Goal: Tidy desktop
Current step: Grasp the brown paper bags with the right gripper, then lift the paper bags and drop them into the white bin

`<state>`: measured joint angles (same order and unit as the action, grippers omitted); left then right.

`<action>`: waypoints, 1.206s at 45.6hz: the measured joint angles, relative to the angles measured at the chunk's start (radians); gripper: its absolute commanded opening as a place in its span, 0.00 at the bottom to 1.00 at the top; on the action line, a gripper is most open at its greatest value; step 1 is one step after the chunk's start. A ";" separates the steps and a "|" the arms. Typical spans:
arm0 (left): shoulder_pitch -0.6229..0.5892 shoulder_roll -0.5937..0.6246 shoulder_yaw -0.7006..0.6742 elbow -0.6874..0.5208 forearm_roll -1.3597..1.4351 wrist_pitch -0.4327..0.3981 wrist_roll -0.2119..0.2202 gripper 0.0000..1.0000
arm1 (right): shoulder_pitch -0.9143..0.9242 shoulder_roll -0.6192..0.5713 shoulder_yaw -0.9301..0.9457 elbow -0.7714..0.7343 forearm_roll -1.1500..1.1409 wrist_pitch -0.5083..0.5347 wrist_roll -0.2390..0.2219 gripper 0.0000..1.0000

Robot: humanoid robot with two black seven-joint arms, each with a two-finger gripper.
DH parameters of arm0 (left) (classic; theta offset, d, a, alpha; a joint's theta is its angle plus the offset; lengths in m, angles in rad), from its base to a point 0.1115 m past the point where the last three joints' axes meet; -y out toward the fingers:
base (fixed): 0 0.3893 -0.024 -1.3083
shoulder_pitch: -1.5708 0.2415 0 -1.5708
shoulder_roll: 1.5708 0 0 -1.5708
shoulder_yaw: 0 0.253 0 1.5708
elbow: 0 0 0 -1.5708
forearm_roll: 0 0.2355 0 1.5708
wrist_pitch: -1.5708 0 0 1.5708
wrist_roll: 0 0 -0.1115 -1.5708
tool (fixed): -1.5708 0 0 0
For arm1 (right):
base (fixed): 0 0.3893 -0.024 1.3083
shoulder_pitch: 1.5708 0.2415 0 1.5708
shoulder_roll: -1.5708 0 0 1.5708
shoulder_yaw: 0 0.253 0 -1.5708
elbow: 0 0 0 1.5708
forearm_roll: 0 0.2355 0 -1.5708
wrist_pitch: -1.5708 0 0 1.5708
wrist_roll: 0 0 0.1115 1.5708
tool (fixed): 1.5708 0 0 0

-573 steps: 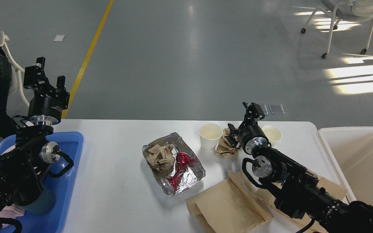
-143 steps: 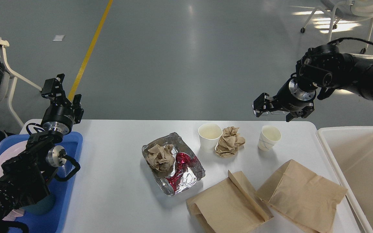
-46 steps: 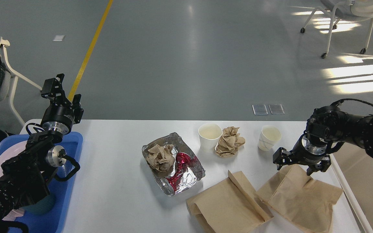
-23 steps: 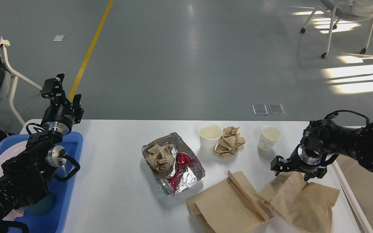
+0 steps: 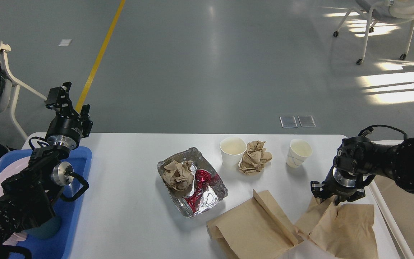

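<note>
In the head view the desktop (image 5: 128,216) fills the lower half of the frame, white and strewn with rubbish that is, I judge, waiting to be cleared. At lower right the right gripper (image 5: 328,198) points down onto the top edge of a brown paper bag (image 5: 340,226); the paper bunches upward at that spot, which suggests a pinch, and the fingers, though seen dark, are closed on it. The bag lies near the bin (image 5: 408,201) at the right edge, probably its destination. A second bag (image 5: 250,230) lies flat just left of it, the two touching or overlapping. At centre sits a foil tray (image 5: 207,201) holding crumpled brown paper and a red wrapper. Above it stand two paper cups (image 5: 233,151) (image 5: 298,153) with a paper ball (image 5: 254,157) touching the left one. At upper left the left gripper (image 5: 67,102) is raised over the blue tray (image 5: 74,216), fingers apart and holding nothing, seemingly kept out of the way.
</note>
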<state>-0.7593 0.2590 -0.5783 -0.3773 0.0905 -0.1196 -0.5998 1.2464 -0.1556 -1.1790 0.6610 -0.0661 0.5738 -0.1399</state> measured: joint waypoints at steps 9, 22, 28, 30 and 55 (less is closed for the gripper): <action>0.000 0.000 0.000 0.000 0.000 0.000 0.000 0.97 | 0.065 -0.023 -0.039 -0.001 -0.014 0.000 -0.033 0.00; 0.000 0.000 0.000 0.000 0.000 0.000 0.000 0.97 | 0.353 -0.157 -0.049 0.122 -0.017 0.090 -0.049 0.00; 0.000 0.000 0.000 0.000 0.000 0.000 0.000 0.97 | 0.503 -0.224 -0.017 0.140 -0.015 0.185 -0.046 0.00; 0.000 0.000 0.000 0.000 0.000 0.000 0.000 0.97 | 0.556 -0.251 0.002 0.141 -0.014 0.221 -0.044 0.00; 0.000 0.000 0.000 0.000 0.000 0.000 0.000 0.97 | 0.935 -0.455 0.159 0.132 -0.001 0.297 -0.045 0.00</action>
<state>-0.7593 0.2590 -0.5783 -0.3774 0.0905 -0.1197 -0.5998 2.1812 -0.6110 -1.0195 0.7927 -0.0675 0.8704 -0.1850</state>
